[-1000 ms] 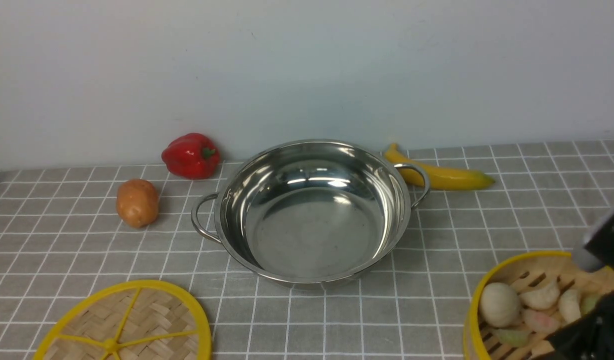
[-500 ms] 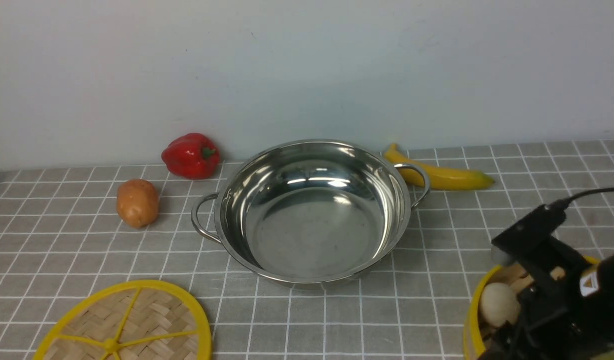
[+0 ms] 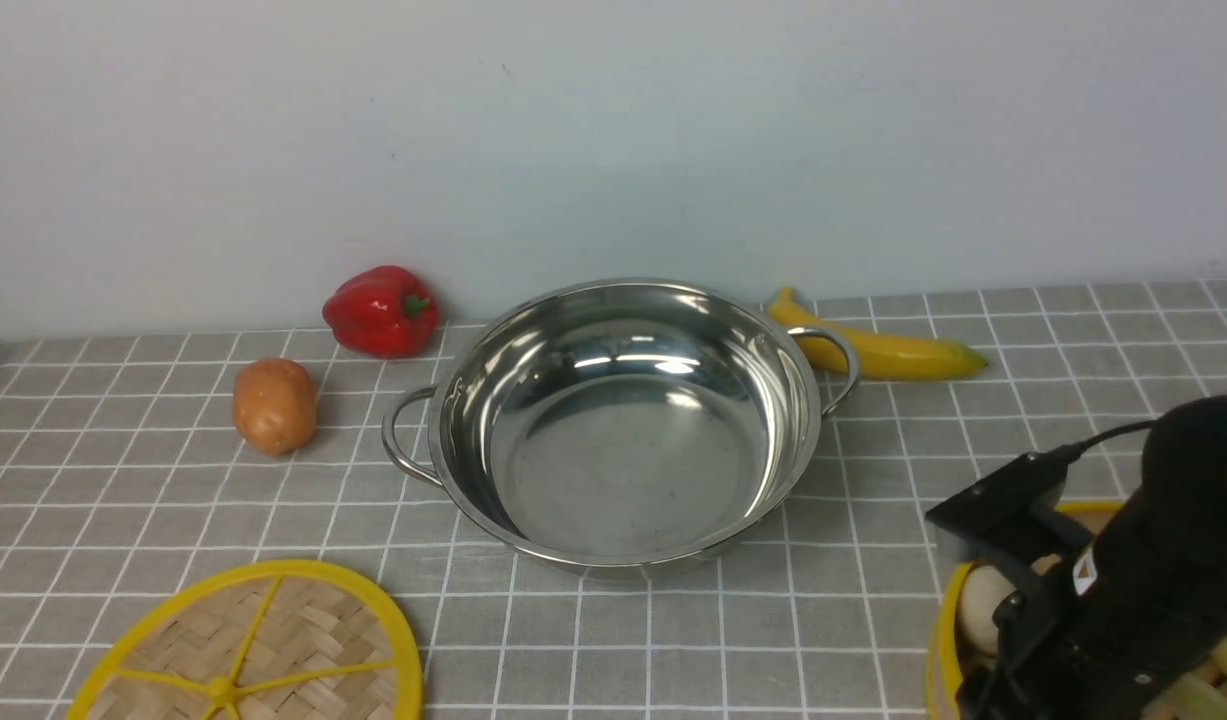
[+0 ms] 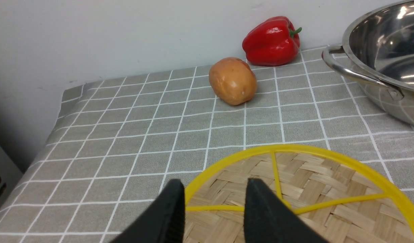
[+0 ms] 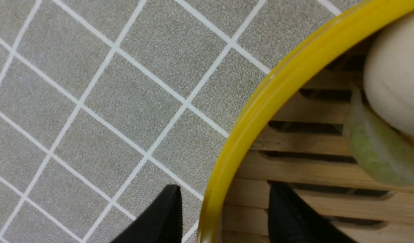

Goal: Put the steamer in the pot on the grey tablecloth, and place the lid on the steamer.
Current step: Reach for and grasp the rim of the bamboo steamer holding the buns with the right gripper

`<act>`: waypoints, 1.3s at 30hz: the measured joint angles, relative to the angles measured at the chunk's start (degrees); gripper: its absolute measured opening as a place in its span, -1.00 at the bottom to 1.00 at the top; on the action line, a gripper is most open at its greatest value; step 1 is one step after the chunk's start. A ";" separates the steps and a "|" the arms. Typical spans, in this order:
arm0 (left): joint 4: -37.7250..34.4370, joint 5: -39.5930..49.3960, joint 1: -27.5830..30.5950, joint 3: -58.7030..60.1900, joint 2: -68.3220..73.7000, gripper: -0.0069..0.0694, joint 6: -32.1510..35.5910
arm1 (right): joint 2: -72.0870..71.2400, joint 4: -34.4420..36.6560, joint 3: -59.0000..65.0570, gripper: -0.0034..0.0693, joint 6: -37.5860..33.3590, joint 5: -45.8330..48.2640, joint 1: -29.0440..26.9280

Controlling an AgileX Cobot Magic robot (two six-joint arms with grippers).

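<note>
The shiny steel pot [image 3: 623, 440] stands empty in the middle of the grey tablecloth [image 3: 873, 560]. At the near right sits the steamer [image 3: 941, 640], holding a white bun [image 5: 395, 84] and a green dumpling [image 5: 379, 152]; my right arm covers most of it. My right gripper [image 5: 223, 192] is open and straddles the steamer's yellow rim [image 5: 260, 111], one finger outside on the cloth side, one inside over the slats. The woven lid [image 3: 263, 650] lies flat at the near left. My left gripper [image 4: 215, 187] hovers open over the lid [image 4: 311, 189], holding nothing.
A red pepper [image 3: 381, 312] and a potato [image 3: 274, 405] lie left of the pot, a banana [image 3: 878, 350] behind its right handle. A pale wall closes the back. The cloth drops off at the table's left edge [image 4: 58, 111].
My right arm has swung in from the right edge and come down over the steamer, now hiding most of its contents. Pot, lid and left gripper have stayed put.
</note>
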 joint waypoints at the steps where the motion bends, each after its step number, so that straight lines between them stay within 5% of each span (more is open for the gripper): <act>1: 0.00 0.00 0.00 0.00 0.00 -0.18 0.00 | 0.03 0.00 0.00 0.07 0.13 0.00 0.00; 39: 0.00 0.00 0.00 0.00 0.00 -0.18 0.00 | 0.08 1.39 -0.06 -0.06 1.28 3.00 0.00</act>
